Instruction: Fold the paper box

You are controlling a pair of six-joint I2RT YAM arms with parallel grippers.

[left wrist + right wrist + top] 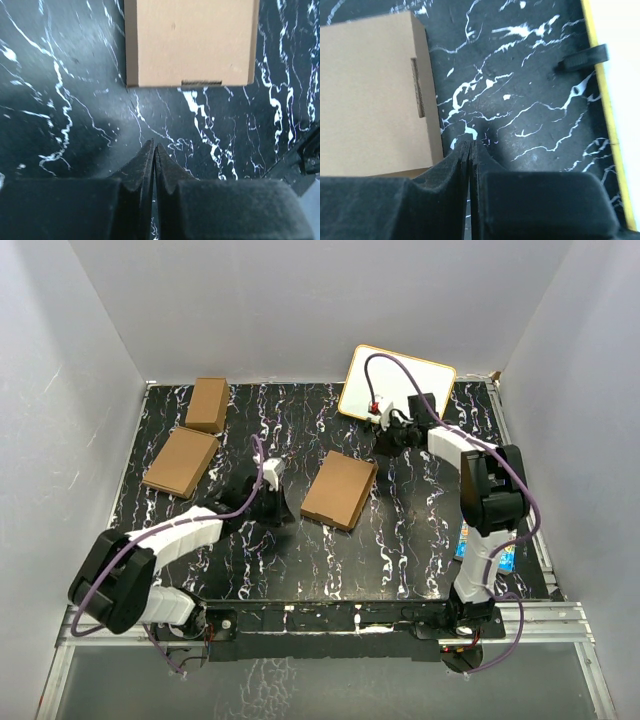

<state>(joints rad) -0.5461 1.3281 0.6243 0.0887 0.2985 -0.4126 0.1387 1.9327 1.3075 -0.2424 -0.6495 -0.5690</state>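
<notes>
The paper box (340,490) is a flat, closed brown cardboard mailer lying at the middle of the black marbled table. In the left wrist view its near edge (192,42) shows a slot with a tucked tab. My left gripper (283,508) is shut and empty, low over the table just left of the box, pointing at it (154,146). My right gripper (381,445) is shut and empty, just beyond the box's far right corner. In the right wrist view the box (370,95) lies to the left of the shut fingertips (471,145).
A small squarish brown carton (208,403) and a thicker carton with a sloping top (181,462) sit at the far left. A yellow-edged whiteboard (400,380) leans at the back right, and shows in the right wrist view (620,75). A blue item (505,558) lies by the right arm.
</notes>
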